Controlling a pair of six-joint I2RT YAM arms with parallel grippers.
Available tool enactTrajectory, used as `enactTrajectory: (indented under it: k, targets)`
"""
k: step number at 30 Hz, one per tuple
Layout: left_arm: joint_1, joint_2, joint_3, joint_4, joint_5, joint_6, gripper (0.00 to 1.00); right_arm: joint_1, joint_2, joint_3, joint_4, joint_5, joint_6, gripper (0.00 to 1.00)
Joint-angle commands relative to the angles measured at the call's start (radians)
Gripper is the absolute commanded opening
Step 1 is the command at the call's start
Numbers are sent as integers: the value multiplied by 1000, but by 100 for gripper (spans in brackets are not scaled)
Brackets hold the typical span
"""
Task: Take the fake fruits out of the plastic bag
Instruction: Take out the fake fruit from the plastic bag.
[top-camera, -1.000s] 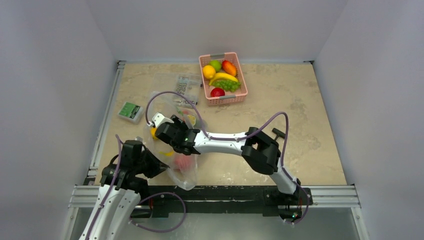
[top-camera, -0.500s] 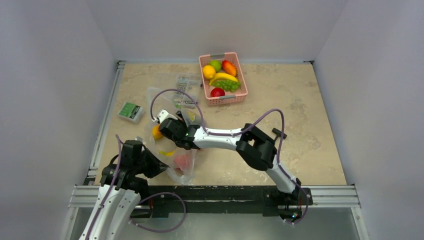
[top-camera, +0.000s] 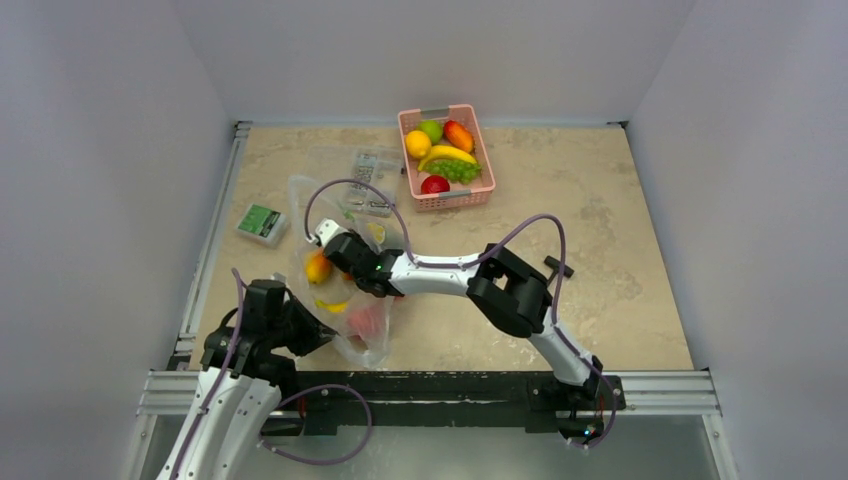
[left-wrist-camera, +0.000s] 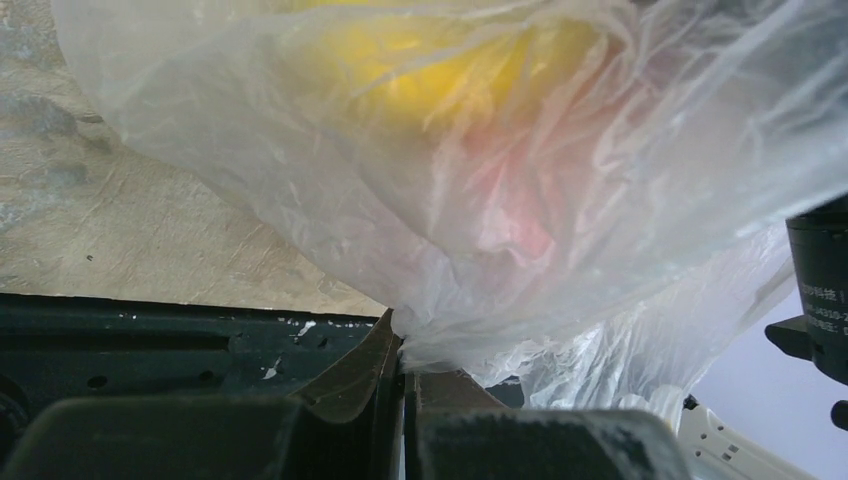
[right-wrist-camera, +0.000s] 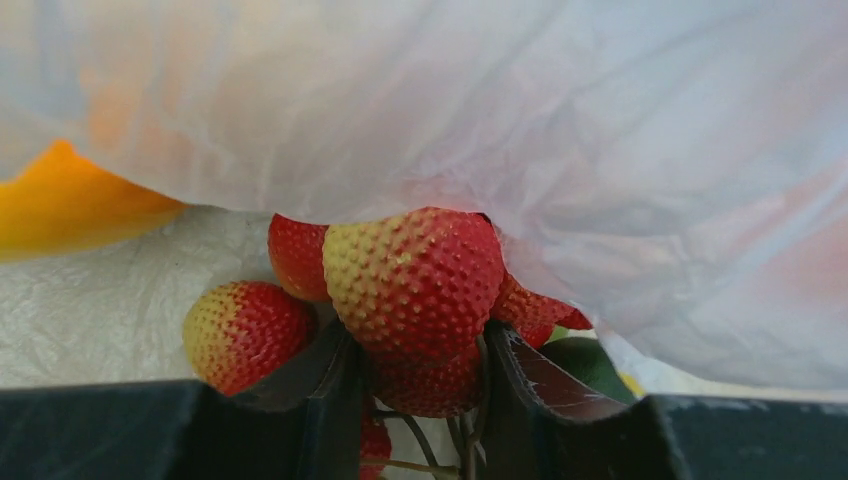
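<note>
The clear crinkly plastic bag lies at the near left of the table, and my left gripper is shut on its near corner. The left wrist view shows a pinch of the bag between my left gripper's closed jaws. My right gripper reaches inside the bag. In the right wrist view my right gripper is closed on a cluster of red strawberries, one jaw on each side. An orange fruit, a yellow one and a red one show through the bag.
A pink basket with a banana, grapes and other fruits stands at the back. A green box lies at the left. A flat clear case of dark parts sits behind the bag. The metal rail runs along the near edge.
My right gripper has pushed further into the bag and its jaws have closed round the strawberries. The orange fruit now shows beside it. The left gripper has kept still.
</note>
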Motion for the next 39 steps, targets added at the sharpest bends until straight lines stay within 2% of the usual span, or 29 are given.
enactTrajectory:
  k: [1, 4, 5, 11, 21, 27, 39]
  targets:
    - [-3, 14, 10, 34, 19, 9, 0, -2, -67, -71, 92, -76, -7, 15]
    - [-2, 22, 9, 40, 21, 9, 0, -2, -90, -92, 106, -79, -12, 2]
    - [-3, 24, 9, 42, 23, 9, 0, -1, -100, -105, 115, -79, -16, 0]
    - [-3, 24, 8, 39, 19, 9, 0, 6, -206, -223, 226, -136, -69, 0]
    - [-3, 25, 19, 38, 11, 6, 0, 19, -422, -423, 343, -385, -172, 0]
    - [-3, 39, 19, 53, 22, 6, 0, 25, -462, -402, 296, -546, -188, 0]
    - [-3, 36, 21, 48, 14, 8, 0, 41, -557, -403, 354, -582, -150, 0]
